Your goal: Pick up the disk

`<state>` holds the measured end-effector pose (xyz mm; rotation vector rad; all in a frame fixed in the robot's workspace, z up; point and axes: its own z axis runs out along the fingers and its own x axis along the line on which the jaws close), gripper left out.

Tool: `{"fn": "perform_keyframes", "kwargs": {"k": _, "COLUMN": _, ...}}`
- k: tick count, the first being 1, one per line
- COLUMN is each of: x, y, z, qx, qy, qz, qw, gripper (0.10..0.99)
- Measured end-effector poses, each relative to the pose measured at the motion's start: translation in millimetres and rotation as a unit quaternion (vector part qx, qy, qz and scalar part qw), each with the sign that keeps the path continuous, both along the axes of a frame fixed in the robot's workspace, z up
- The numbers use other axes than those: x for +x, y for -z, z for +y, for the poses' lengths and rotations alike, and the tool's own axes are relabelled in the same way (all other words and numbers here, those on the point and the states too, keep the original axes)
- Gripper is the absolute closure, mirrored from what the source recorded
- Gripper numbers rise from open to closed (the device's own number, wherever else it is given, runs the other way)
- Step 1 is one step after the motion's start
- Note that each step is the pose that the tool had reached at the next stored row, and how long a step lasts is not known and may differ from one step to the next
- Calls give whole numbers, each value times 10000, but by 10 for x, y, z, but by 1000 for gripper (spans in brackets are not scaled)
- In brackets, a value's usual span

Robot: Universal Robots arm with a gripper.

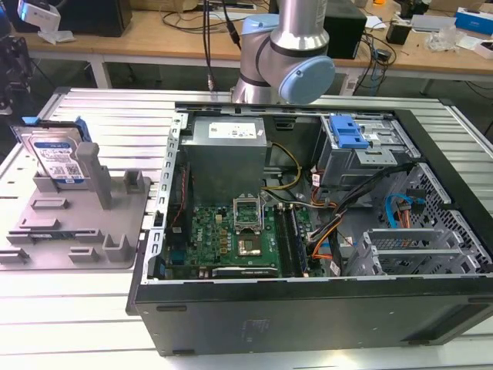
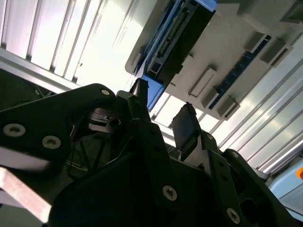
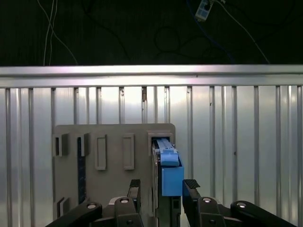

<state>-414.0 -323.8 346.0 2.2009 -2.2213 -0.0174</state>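
"How far along is the pickup?"

"Barely begun, I'd judge. The disk [image 1: 55, 158] stands on edge in the grey holder [image 1: 85, 231] on the bench [image 1: 100, 108], at the exterior view's left."

"And the hand?"

"The hand [image 3: 163, 186] hangs over the disk's blue edge, fingers spread wide, gripping nothing. Grasp and lift aren't yet done."

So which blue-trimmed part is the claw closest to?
The disk, upright in the grey holder outside the computer case; its blue edge lies just ahead of the open claw. The blue-latched cage sits inside the case.
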Motion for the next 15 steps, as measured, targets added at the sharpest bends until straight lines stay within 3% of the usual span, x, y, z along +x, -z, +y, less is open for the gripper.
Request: {"fn": "perform_keyframes", "kwargs": {"k": 15, "x": -41, "y": 148, "z": 76, "qx": 0, "qy": -1, "qz": 0, "qw": 10000, "gripper": 604}}
